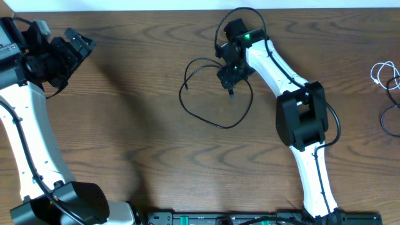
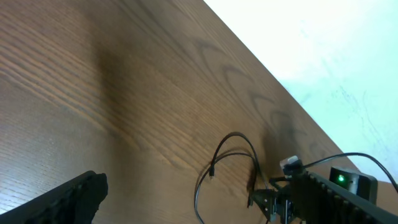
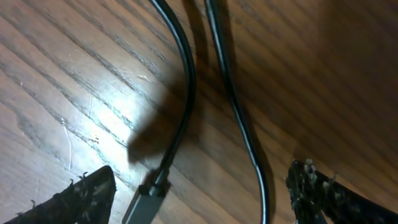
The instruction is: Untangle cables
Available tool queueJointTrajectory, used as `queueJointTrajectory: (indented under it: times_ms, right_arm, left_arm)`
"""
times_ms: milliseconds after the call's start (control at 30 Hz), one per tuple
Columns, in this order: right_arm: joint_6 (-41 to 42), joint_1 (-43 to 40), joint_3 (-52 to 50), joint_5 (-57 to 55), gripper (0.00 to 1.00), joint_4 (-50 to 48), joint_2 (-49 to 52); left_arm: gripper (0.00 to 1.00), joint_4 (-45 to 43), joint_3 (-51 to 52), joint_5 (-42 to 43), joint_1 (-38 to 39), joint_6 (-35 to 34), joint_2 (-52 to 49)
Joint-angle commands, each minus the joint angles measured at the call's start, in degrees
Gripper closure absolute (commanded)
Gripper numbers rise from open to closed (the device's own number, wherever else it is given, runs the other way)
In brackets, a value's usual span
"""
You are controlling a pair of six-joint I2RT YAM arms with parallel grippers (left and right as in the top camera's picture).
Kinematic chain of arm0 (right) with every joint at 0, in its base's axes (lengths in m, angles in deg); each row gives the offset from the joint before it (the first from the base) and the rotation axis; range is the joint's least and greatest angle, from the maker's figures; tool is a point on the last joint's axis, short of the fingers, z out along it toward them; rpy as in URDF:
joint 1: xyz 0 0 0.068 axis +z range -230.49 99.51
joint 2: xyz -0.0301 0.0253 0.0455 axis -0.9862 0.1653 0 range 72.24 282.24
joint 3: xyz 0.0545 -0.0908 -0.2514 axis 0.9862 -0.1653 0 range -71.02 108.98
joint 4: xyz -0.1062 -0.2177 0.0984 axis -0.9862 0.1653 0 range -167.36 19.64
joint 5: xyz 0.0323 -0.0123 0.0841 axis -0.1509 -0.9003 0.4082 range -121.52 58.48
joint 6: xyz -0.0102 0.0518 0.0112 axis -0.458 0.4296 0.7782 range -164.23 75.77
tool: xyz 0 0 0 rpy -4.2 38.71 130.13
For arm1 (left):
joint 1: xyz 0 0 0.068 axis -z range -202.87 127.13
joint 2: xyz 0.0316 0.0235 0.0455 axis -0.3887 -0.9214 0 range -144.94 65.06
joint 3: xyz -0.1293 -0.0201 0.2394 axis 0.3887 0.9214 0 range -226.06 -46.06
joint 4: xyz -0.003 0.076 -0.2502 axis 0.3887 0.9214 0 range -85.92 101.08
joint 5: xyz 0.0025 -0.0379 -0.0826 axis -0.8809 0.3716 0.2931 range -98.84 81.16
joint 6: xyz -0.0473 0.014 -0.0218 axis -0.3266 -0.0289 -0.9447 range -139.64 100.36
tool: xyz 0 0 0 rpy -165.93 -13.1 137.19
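A thin black cable [image 1: 215, 125] lies in a loose loop on the wooden table [image 1: 125, 125] at the middle. My right gripper [image 1: 229, 80] hangs just over the loop's upper right part. In the right wrist view its jaws [image 3: 205, 196] stand open, and the cable [image 3: 185, 81] with its dark plug [image 3: 147, 202] lies on the wood between the fingers [image 3: 84, 194], untouched. A thin white cable [image 1: 379, 74] lies bunched at the table's far right edge. My left gripper [image 1: 76, 45] is open and empty at the far left back; its view shows both fingers [image 2: 62, 199] and the loop [image 2: 217, 152] far off.
Another thin black cable [image 1: 389, 120] curves at the right edge below the white one. The right arm's white links [image 1: 281, 69] reach across from the front right. The table's back edge [image 2: 249, 53] meets a pale wall.
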Motion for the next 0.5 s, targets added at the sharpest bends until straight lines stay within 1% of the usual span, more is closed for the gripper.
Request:
queueJointTrajectory:
  times_ms: [0, 300, 367, 400, 467]
  right_arm:
    - [-1.5, 0.5, 0.0, -0.4, 0.2, -0.1, 2.2]
    - [-2.3, 1.0, -2.6, -3.4, 0.27, 0.5, 2.4]
    - [-2.3, 1.2, -4.3, -3.4, 0.33, 1.0, 2.4]
    - [-2.3, 1.4, -5.1, -3.5, 0.38, 1.2, 2.4]
    - [-1.8, 1.5, -6.1, -3.5, 0.55, 1.7, 2.4]
  left_arm:
    - [0.0, 0.1, 0.1, -0.5, -0.1, 0.1, 0.0]
    - [0.0, 0.1, 0.1, -0.5, -0.1, 0.1, 0.0]
    - [0.0, 0.1, 0.1, -0.5, -0.1, 0.1, 0.0]
    - [0.0, 0.1, 0.1, -0.5, -0.1, 0.1, 0.0]
    - [0.0, 0.1, 0.1, -0.5, -0.1, 0.1, 0.0]
